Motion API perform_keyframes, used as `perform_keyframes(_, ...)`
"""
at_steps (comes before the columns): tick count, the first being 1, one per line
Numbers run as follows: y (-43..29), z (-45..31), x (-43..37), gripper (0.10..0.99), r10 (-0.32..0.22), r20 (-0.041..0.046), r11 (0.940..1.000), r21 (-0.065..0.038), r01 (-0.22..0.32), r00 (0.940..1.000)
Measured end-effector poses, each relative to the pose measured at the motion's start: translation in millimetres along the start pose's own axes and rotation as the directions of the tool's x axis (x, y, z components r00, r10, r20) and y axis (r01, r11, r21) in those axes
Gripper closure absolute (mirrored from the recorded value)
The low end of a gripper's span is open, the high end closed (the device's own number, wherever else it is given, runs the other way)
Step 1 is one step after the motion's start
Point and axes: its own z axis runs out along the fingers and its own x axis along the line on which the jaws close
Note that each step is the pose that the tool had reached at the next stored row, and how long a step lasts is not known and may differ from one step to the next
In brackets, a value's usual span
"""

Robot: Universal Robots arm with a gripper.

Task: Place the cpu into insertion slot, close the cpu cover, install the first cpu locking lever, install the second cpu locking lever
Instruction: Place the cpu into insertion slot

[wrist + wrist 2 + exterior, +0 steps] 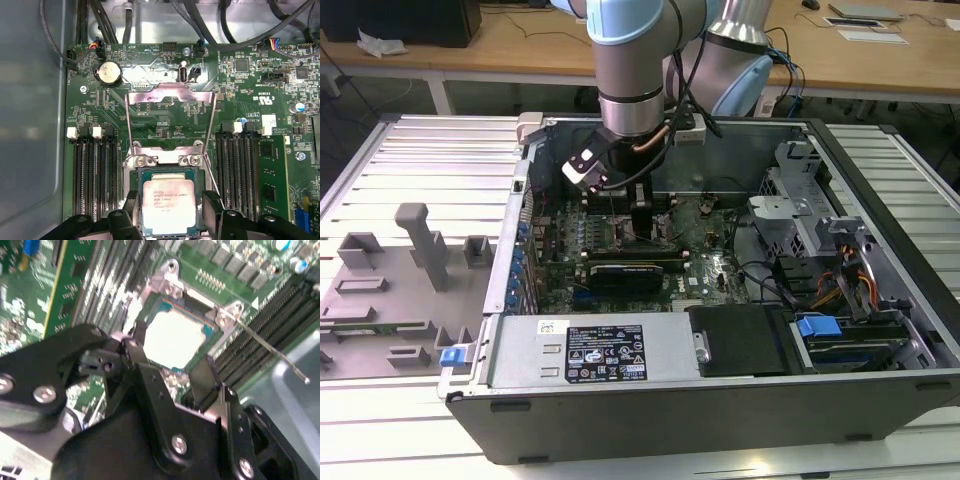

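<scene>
Exterior view wide, wrist views share cpu [175, 337] [169, 205]

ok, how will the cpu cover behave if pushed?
The cpu cover likely pivots on its hinge rather than sliding; it stands flipped open, clear of the cpu. Thin metal frame, so probably light and fairly stiff.
</scene>
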Motion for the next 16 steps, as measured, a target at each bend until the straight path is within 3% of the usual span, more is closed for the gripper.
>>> perform_keyframes(4,0.0,-0.1,0.0,0.482,0.0,-0.0001,1.0,0.0,0.0,1.0)
perform_keyframes(8,0.0,-0.1,0.0,0.737,0.0,-0.0001,1.0,0.0,0.0,1.0)
perform_keyframes(11,0.0,-0.2,0.0,0.796,0.0,0.0,1.0,0.0,0.0,1.0)
perform_keyframes(12,0.0,-0.2,0.0,0.918,0.0,0.0,1.0,0.0,0.0,1.0)
perform_keyframes(13,0.0,-0.2,0.0,0.98,0.0,0.0,1.0,0.0,0.0,1.0)
perform_keyframes(14,0.0,-0.2,0.0,0.98,0.0,0.0,1.0,0.001,0.0,1.0)
perform_keyframes(15,0.6,-0.1,0.0,0.98,0.0,0.0004,0.9999,0.013,0.0,1.0)
perform_keyframes(16,2.0,0.1,0.0,0.98,-0.001,0.0007,0.9993,0.036,0.001,1.0)
